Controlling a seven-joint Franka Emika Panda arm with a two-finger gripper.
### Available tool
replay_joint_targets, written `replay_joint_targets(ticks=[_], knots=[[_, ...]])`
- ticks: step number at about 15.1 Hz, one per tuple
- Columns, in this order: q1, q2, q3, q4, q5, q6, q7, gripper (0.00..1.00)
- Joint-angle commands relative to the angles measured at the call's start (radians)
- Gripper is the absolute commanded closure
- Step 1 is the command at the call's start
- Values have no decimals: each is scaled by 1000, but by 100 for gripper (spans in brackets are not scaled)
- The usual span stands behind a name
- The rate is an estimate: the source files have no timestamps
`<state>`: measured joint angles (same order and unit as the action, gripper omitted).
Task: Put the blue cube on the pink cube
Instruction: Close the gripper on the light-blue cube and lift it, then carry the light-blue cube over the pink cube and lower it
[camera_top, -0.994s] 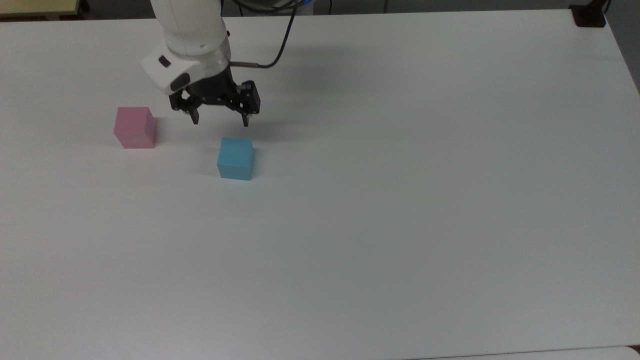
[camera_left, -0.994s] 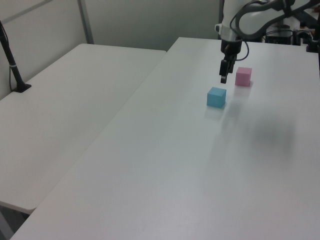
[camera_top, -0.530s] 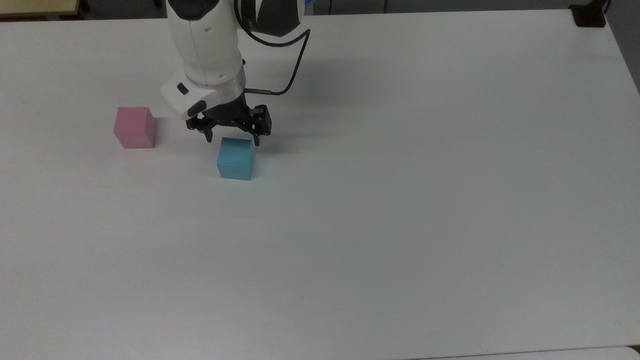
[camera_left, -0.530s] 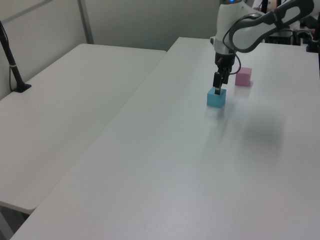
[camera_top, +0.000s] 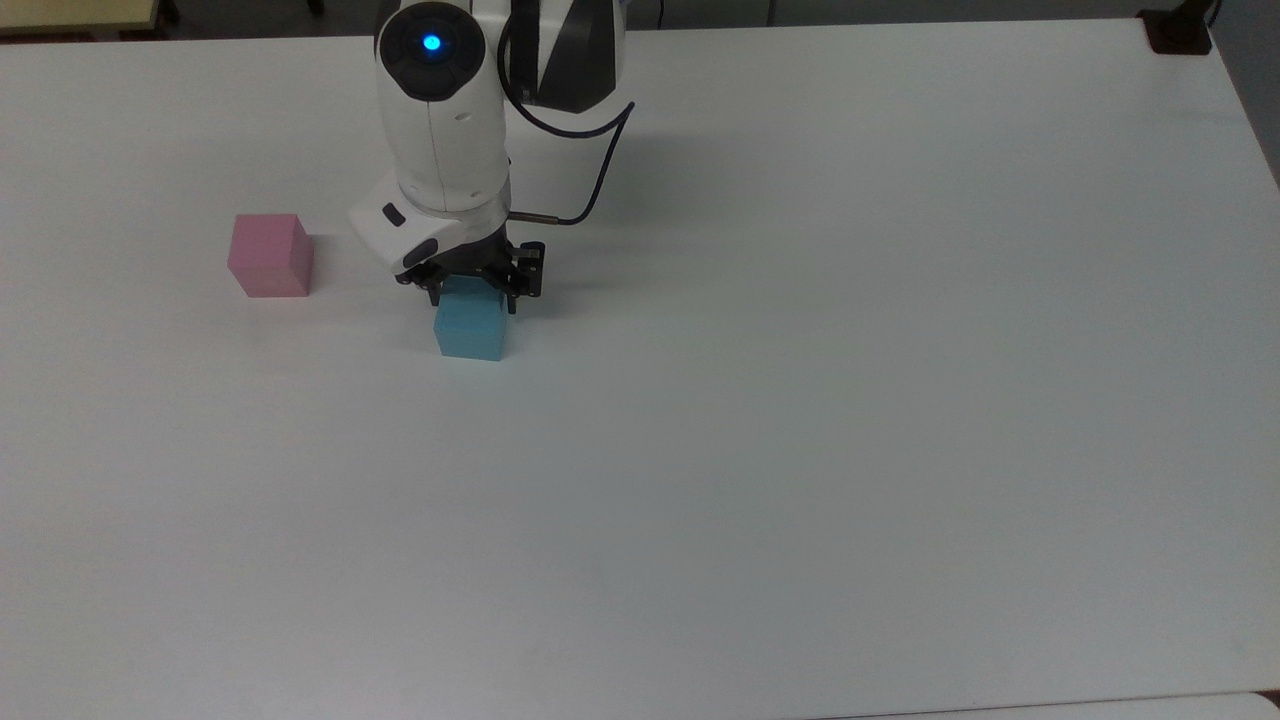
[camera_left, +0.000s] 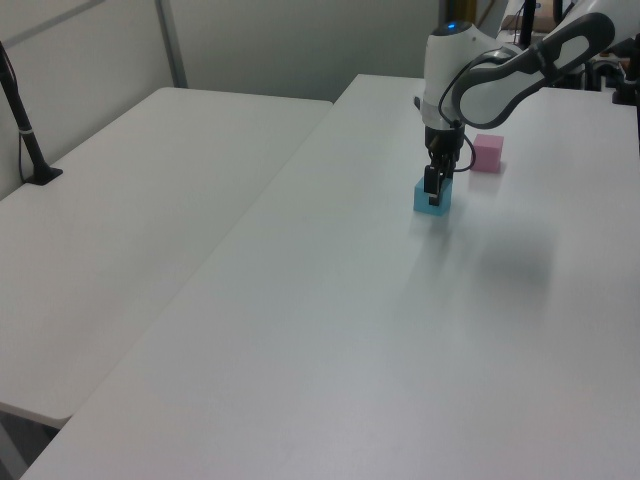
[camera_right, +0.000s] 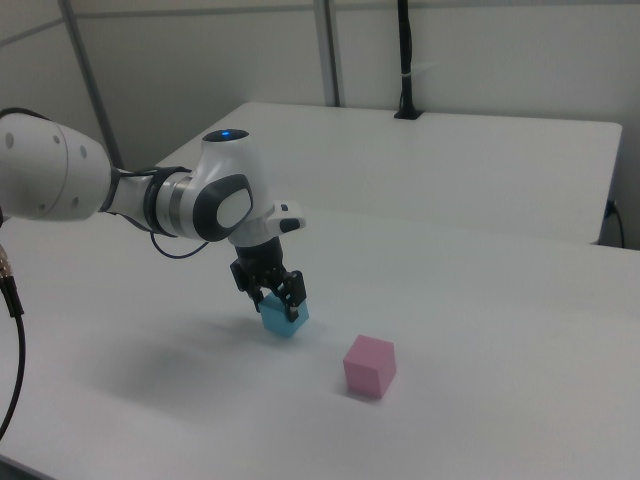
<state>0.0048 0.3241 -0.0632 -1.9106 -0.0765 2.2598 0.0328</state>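
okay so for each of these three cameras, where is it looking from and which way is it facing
Top view: high above, looking steeply down on the white table; arm and gripper over the small light blue matte cube.
Left view: raised, off one table end, looking along it; the small pale pink matte cube lies beyond the blue.
Right view: raised, opposite end; pink cube nearer, arm entering from the right view's left.
All share both cubes and the gripper.
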Motion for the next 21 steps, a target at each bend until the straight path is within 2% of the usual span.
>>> replay_joint_targets(ticks=[1,5,11,16,21], knots=[[-9,4,10,33,-26,-5,18,56],[-51,-57,11,65,-17,-147,-59,58],[-179,-217,11,65,-8,-327,-292,58],[-269,-228,-1,53,43,-298,-439,58],[-296,-211,-4,-24,64,-114,-439,57]])
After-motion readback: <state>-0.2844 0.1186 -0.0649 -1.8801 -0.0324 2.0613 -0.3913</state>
